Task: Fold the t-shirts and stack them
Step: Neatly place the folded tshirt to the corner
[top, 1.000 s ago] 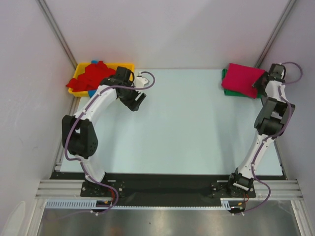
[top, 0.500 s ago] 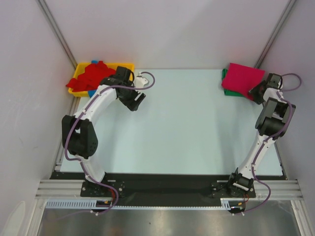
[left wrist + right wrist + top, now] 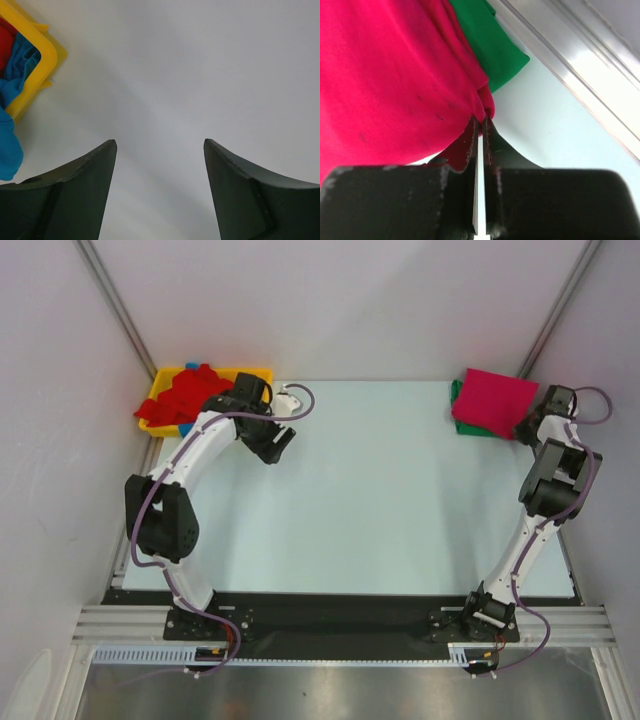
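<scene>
Edge of magenta t-shirt [image 3: 395,75] sits in right hand [image 3: 480,121].

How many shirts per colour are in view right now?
magenta shirt: 1, lying on the green one
green shirt: 1
red shirt: at least 1, heaped in the tray; the heap cannot be split by eye
blue shirt: at least 1, same tray
Total: at least 4

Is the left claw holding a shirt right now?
No, the left gripper hangs open over the white table with nothing in it.
</scene>
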{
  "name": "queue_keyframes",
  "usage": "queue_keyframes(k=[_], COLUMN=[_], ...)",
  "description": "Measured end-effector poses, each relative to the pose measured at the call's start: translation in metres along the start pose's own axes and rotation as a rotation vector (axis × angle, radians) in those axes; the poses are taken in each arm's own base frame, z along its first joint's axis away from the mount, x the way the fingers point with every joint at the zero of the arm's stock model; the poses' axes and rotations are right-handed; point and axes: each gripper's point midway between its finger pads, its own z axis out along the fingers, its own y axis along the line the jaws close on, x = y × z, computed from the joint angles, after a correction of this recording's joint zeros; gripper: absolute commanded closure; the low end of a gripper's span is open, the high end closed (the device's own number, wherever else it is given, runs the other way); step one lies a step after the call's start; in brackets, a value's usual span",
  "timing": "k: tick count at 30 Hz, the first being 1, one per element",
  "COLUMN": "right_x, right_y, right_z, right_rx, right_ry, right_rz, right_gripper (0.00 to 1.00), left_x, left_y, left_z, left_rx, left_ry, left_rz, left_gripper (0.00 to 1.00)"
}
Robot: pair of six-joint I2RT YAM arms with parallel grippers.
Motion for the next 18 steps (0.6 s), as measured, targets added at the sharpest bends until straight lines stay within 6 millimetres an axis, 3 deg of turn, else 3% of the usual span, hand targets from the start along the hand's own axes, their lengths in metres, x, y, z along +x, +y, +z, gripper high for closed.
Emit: queue_keyframes(k=[3, 9, 18], right_x=[-0.012, -0.061, -0.066], right_y=[0.0, 0.013, -0.001], right_z=[-0.008, -0.031, -0.034], right_rx=[0.027, 0.066, 0.138], right_ry=[-0.01, -0.118, -0.128], right_rz=[-0.038, -0.133, -0.221], right_gripper=[1.0, 1.0, 1.0], left_x=[-0.001, -0.004, -0.003], left_y=[0.001, 0.002, 0.004], left_z=[-0.001, -0.002, -0.003], left_rx=[-0.001, -0.006, -0.012], left_ry=[-0.002, -0.009, -0.006], left_rz=[0.003, 0.01, 0.019], left_gripper=[0.24, 0.24, 0.24])
